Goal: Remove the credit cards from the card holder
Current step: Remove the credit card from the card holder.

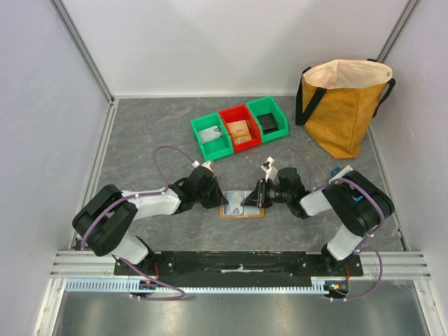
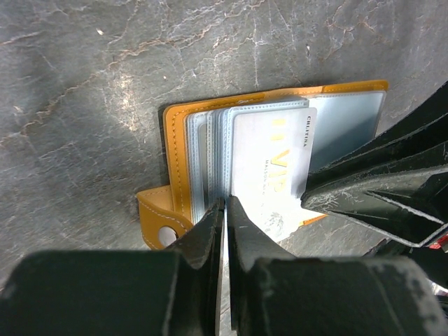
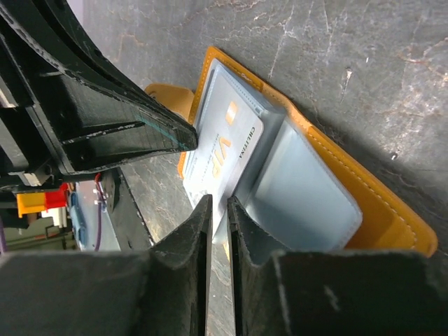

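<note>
The credit card (image 3: 224, 150) on top, whitish with gold lettering, runs by one edge into the right gripper (image 3: 218, 204). That gripper's fingers are drawn to a narrow slit and appear to pinch the card. Part of the card already overhangs the card holder (image 1: 241, 212).

The left gripper (image 2: 225, 204) has its fingers pressed together with only a hairline between them, and its tips rest on the edge of the plastic sleeves (image 2: 203, 161). I cannot tell whether a sleeve leaf is caught there.

The holder lies open and flat, tan leather underneath. It sits between the two grippers, near the middle of the near edge of the counter (image 1: 154, 140).

The step in hand looks like drawing this card clear of its sleeve. To do it well, the right gripper should pull straight along the sleeve's opening and low over the counter, so the card slides out rather than bending. The left gripper should bear down on the sleeves or leather and not on the card itself. Otherwise the whole holder is likely to drag along with the pull. Further pale cards seem tucked in the leaves beneath.
</note>
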You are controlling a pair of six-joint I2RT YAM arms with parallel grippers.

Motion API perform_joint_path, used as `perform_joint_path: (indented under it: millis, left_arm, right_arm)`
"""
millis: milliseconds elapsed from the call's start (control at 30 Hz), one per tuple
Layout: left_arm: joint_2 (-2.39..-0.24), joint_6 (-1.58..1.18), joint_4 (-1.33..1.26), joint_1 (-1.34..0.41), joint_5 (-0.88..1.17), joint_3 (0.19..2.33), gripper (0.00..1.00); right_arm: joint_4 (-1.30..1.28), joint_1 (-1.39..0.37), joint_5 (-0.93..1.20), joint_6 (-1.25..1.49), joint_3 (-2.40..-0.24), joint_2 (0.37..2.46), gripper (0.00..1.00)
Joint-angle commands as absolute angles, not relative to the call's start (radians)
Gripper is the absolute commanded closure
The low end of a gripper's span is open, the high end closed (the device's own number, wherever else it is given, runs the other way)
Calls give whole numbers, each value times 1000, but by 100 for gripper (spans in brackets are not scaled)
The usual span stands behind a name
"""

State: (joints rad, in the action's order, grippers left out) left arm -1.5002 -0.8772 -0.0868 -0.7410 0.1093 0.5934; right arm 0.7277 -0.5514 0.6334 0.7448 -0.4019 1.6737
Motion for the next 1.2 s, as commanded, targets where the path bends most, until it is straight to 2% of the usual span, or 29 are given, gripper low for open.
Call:
perform_joint_path:
  millis: [0,200,333,500,700,833,867,1033,1167]
  left_arm:
    - [-1552,-868,-6,-739,61,577,91]
    - [-1549,-867,-6,-739,64,578,92]
    - [-1552,-868,-6,-738,67,575,92]
    - [-1555,-876,-6,-730,74,565,94]
    - [-1549,-876,-6,-726,77,561,96]
    - [-1542,-874,-6,-724,78,561,96]
    - [-1536,-874,-6,-724,77,560,95]
    - [-1470,-870,-6,-726,90,561,85]
    - [-1427,-871,-6,-727,133,591,75]
  right_arm:
    - [853,-543,706,779,-410,1695,82]
    - [893,-543,709,796,-410,1732,86]
    - [897,-537,715,799,-410,1744,100]
    - [803,-488,715,746,-399,1712,100]
    - [511,-466,670,582,-448,1646,100]
    - [477,-466,664,577,-454,1632,100]
    - [482,-466,661,580,-456,1632,98]
    - [523,-466,675,620,-465,1646,74]
    - [534,-466,664,627,-469,1663,71]
